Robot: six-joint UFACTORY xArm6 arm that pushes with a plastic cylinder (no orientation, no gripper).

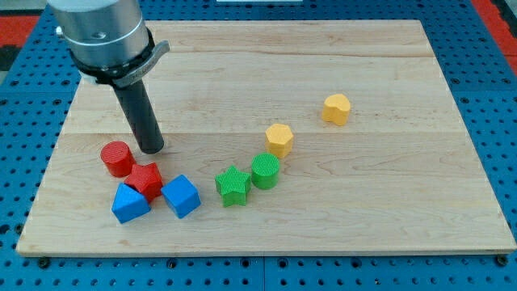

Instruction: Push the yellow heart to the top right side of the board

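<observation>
Pale wood board on blue pegboard, no jaws, my tip by red cylinder, yellow heart upper right.

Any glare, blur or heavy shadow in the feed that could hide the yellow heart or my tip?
Camera view: even light, no glare on the board; soft short shadows only; sharp throughout. Yellow heart is crisp, at the view's right; my tip reads clearly beside the red cylinder. The arm's top is cropped.

Heart lies up-R of hexagon, both well R of my tip on board.
</observation>
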